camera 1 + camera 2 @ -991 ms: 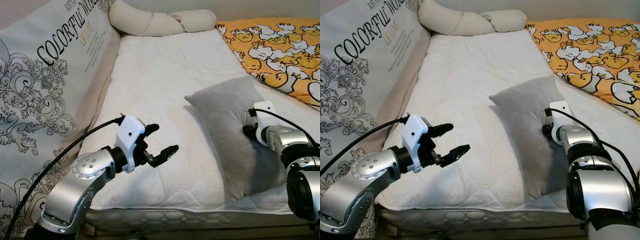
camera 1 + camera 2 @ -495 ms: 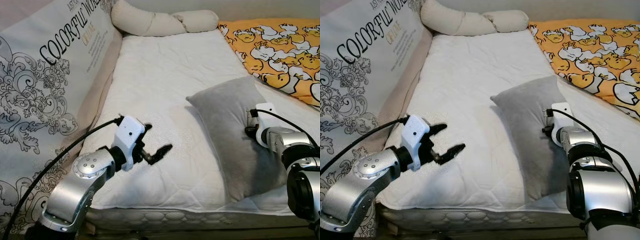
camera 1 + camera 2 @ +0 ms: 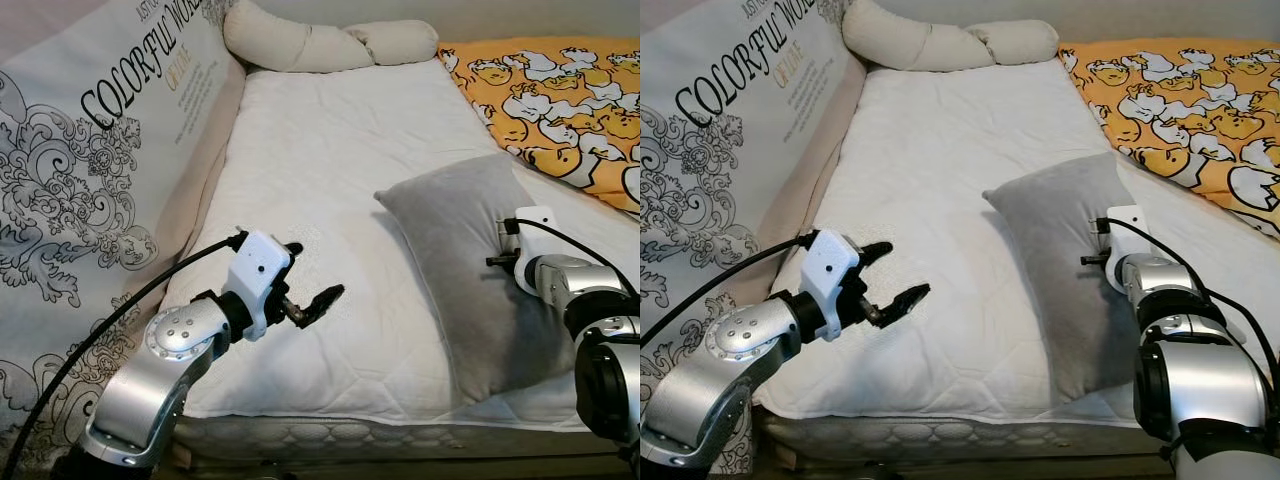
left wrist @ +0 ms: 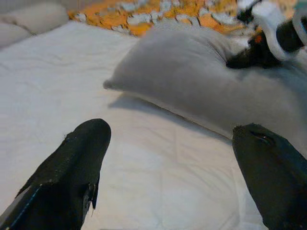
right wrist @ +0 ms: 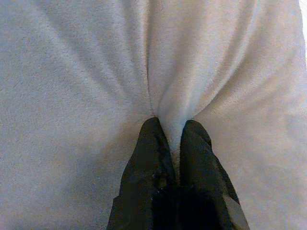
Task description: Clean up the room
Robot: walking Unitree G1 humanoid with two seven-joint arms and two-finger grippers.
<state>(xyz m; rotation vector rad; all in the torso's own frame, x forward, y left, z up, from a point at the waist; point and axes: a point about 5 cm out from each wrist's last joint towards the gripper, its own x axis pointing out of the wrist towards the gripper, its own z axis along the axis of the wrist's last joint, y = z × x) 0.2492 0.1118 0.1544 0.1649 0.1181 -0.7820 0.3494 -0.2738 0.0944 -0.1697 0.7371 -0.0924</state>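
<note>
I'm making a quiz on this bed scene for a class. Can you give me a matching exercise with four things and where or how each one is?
Things:
1. grey pillow
2. left gripper
3. right gripper
4. orange blanket

States:
A. open, above the white mattress
B. spread on the bed's right side
C. pinching a fold of fabric
D. lying on the mattress near its front edge

Pairs: 1-D, 2-A, 3-C, 4-B

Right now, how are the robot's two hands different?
The left hand is open with its fingers spread, hovering over the white mattress; the right hand is pinched shut on a fold of the grey pillow. The left holds nothing. Both have two long black fingers on silver arms.
</note>
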